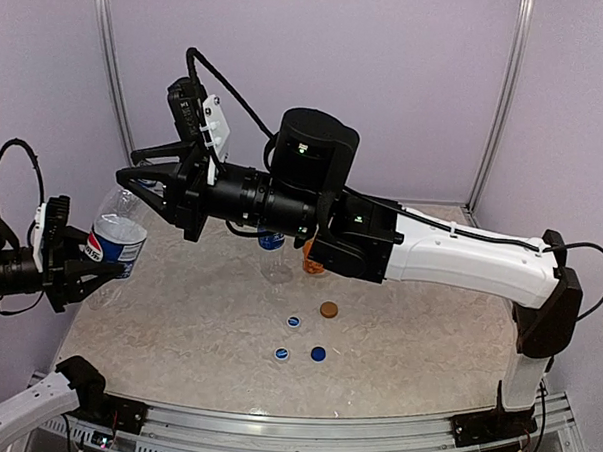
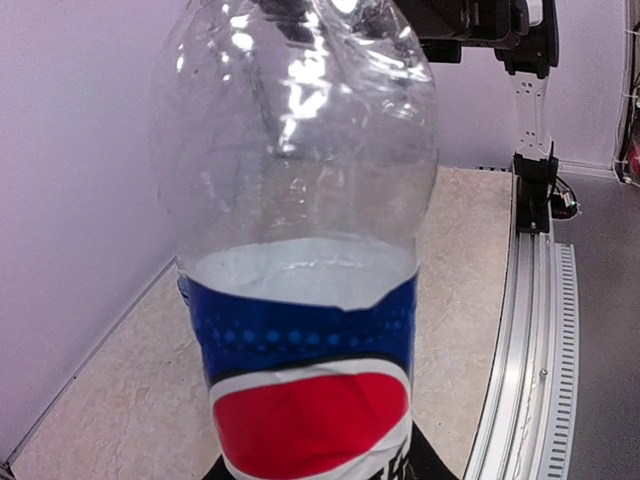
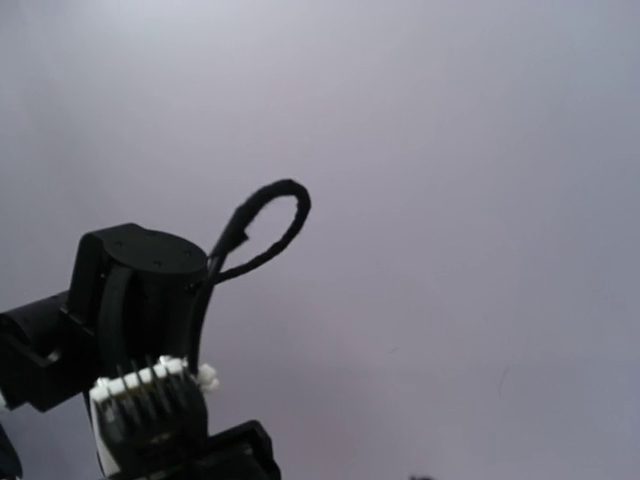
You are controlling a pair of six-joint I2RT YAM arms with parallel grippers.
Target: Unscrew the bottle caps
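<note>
My left gripper (image 1: 97,268) is shut on a clear bottle with a blue, red and white label (image 1: 118,234) and holds it above the table's left edge. This bottle fills the left wrist view (image 2: 300,250), and its top is cut off there. My right gripper (image 1: 130,170) reaches across from the right with its fingers nearly closed, up by the bottle's top. I cannot see a cap on it. A second clear bottle with a blue label (image 1: 273,253) and the short orange bottle (image 1: 314,260) stand mid-table, partly hidden behind the right arm. The unlabelled bottle is hidden.
Three blue caps (image 1: 293,322) (image 1: 318,354) (image 1: 281,354) and a brown cap (image 1: 328,309) lie loose on the table (image 1: 197,332). The right arm (image 1: 460,253) spans the middle of the table. Walls close the back and sides. A metal rail (image 2: 520,350) runs along the near edge.
</note>
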